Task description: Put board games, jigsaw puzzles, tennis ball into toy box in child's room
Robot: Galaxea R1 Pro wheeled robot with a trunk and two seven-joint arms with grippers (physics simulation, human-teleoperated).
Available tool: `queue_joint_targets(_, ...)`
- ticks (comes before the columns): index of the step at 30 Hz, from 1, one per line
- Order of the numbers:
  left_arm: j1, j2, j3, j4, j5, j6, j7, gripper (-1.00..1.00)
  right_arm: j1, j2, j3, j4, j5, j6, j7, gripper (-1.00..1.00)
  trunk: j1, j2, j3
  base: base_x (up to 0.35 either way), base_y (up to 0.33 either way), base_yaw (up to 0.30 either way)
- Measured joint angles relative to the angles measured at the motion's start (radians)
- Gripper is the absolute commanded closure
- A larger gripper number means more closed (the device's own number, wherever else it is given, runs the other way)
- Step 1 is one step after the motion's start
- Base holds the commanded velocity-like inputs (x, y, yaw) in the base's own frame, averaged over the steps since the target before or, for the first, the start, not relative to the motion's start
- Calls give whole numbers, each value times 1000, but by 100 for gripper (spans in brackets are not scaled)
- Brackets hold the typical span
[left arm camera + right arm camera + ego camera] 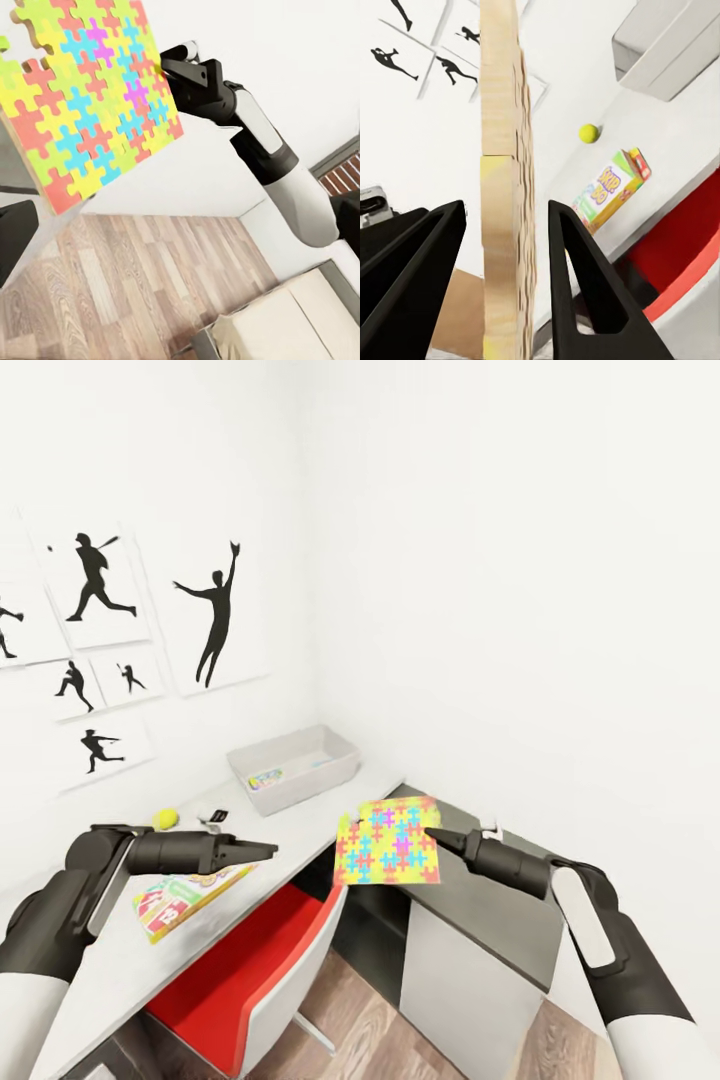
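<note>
My right gripper is shut on one edge of a jigsaw puzzle, a flat square of bright interlocking pieces, held upright in the air off the table's right end. In the right wrist view the puzzle stands edge-on between the fingers. The pale grey toy box sits at the table's far end with a colourful flat box inside. A SKIP-BO board game lies on the table below my open, empty left gripper. The tennis ball rests beyond it.
A red chair is tucked under the table. A dark-topped cabinet stands against the right wall under my right arm. A small black-and-white object lies beside the ball. Silhouette posters hang on the left wall.
</note>
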Motion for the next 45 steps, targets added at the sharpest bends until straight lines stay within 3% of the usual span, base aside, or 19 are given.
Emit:
queue_joint_targets(6, 2, 2, 1, 3, 0, -1, 2, -100, 10, -7, -2, -25, -3, 14, 2, 100, 0, 0, -2, 33, -30, 287)
queue_joint_targets(12, 14, 6, 55, 6, 4, -9, 3, -100, 11, -11, -37, -27, -4, 18, 3, 100, 0, 0, -5, 170, -33, 283)
queue_joint_targets(21, 32, 5, 75, 5, 8, -15, 2, -100, 12, -12, -49, -16, -4, 8, 14, 100, 0, 0, -10, 136, -2, 281)
queue_joint_targets(37, 37, 0, 78, 3, 10, -17, 0, -100, 13, -11, -50, -19, -1, 8, 10, 100, 0, 0, -19, 2, 0, 273)
queue_joint_targets(45, 37, 1, 78, 4, 10, -17, 0, -100, 14, -12, -67, -17, -3, 8, 15, 100, 0, 0, -23, -27, 0, 109)
